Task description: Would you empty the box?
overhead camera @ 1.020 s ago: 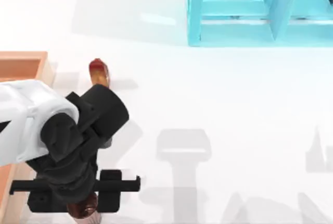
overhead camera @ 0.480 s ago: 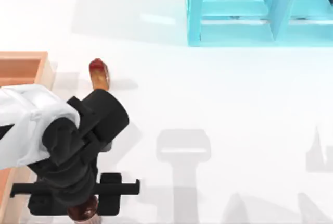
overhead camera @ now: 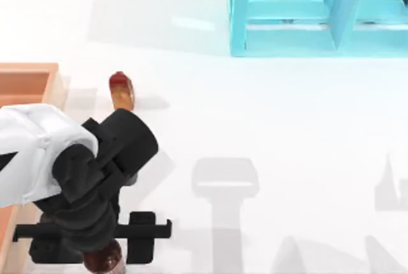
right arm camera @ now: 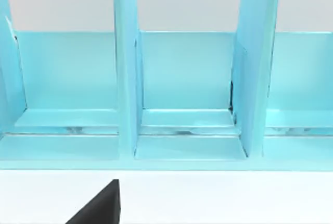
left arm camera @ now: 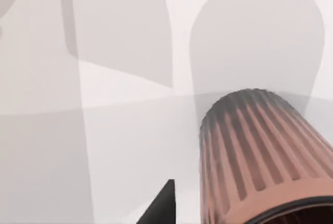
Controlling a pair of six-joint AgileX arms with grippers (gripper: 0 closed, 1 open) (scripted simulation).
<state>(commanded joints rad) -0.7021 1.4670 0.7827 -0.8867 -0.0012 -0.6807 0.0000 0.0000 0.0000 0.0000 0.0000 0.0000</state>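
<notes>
White table [overhead camera: 268,134] | left claw [overhead camera: 102,258] at brown ribbed cup [left arm camera: 260,151] beside box [overhead camera: 54,86]; shelf [overhead camera: 287,13] far — right claw state: cannot tell

Around the turquoise shelf unit [overhead camera: 319,13] at the table's far edge, we find the white tabletop [overhead camera: 274,127] open in front of it and to its left, so a gripper could pass freely there. Far to the left of the shelf unit, our way is blocked by our left arm [overhead camera: 70,172], the box [overhead camera: 54,86] beneath it, a small red-brown object [overhead camera: 121,90] lying just beside the box, and a ribbed brown object [left arm camera: 255,151] at our left gripper [overhead camera: 102,248]. The shelf unit's upright dividers [right arm camera: 125,78] split it into narrow bays.
</notes>
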